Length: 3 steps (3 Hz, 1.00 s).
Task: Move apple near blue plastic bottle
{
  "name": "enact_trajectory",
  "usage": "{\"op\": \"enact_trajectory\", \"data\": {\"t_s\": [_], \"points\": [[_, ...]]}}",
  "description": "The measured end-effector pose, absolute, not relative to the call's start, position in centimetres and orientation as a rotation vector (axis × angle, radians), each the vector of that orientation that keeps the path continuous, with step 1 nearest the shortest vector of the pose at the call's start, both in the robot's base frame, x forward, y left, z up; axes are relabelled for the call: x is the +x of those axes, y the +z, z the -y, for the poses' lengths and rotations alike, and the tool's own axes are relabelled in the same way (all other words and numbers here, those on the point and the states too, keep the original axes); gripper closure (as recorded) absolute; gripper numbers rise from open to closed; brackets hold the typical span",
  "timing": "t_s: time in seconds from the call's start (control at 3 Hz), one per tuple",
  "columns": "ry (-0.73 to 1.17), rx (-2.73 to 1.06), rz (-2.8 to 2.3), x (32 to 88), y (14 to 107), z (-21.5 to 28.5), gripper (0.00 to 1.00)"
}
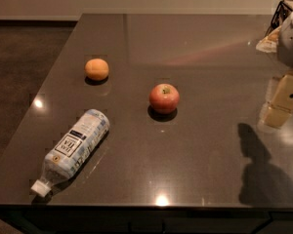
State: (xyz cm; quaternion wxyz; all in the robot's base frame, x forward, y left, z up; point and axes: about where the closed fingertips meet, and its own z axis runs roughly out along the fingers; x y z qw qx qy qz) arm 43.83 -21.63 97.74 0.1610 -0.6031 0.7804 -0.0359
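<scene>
One gripper (282, 101) hovers at right, well apart from apple (164, 98) and bottle (77, 147).

The blue plastic bottle (74, 152) is lying on its side at the near left of the table (195, 174). Its pale checkered label (88, 130) is carrying a white panel (70, 145) with dark capital lettering in a few short lines, but the words cannot be made out. The gripper (282, 106) is hanging at the right edge of the scene, above the table, well apart from the bottle.
</scene>
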Motion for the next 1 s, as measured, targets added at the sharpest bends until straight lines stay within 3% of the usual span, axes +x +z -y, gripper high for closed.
{"op": "enact_trajectory", "data": {"t_s": [1.0], "points": [[-0.048, -1.697, -2.184, 44.4, 97.8, 20.5, 0.0]]}}
